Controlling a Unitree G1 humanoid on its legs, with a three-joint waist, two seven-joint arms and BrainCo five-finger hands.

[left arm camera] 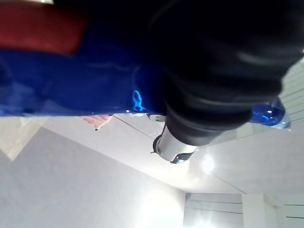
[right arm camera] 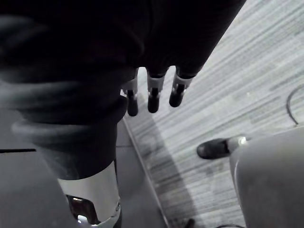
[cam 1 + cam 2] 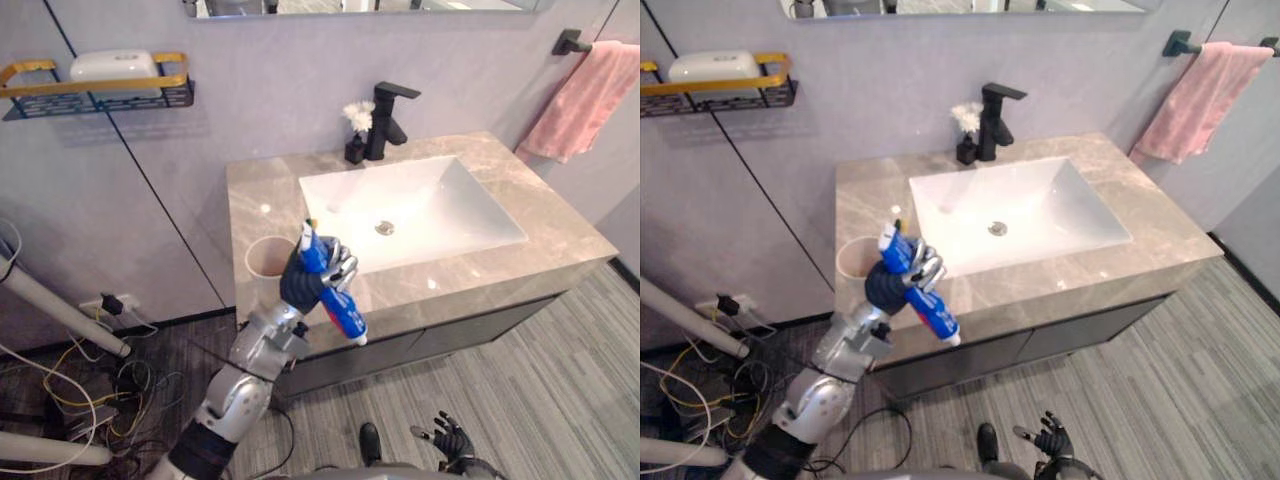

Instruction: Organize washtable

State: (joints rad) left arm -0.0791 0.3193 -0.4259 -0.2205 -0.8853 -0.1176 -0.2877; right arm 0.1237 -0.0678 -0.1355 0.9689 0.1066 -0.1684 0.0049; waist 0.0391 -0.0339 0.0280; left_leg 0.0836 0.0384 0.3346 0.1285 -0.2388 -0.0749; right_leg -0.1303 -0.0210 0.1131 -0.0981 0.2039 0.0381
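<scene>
A blue toothpaste tube (image 3: 343,309) with a white cap at its lower end slants in my left hand (image 3: 303,284), whose fingers curl round its middle. The hand hovers at the front left of the stone washtable (image 3: 560,235), just in front of a beige cup (image 3: 268,258) that stands upright on the counter. In the left wrist view the blue tube (image 1: 71,80) lies close against the hand's dark cover (image 1: 223,71). My right hand (image 3: 452,438) hangs low over the striped floor, fingers (image 2: 152,97) straight and holding nothing.
A white basin (image 3: 410,210) is set in the counter, with a black faucet (image 3: 388,120) and a small black vase of white flowers (image 3: 357,135) behind it. A pink towel (image 3: 585,100) hangs at the right. A wire shelf (image 3: 95,90) on the left wall holds a white box.
</scene>
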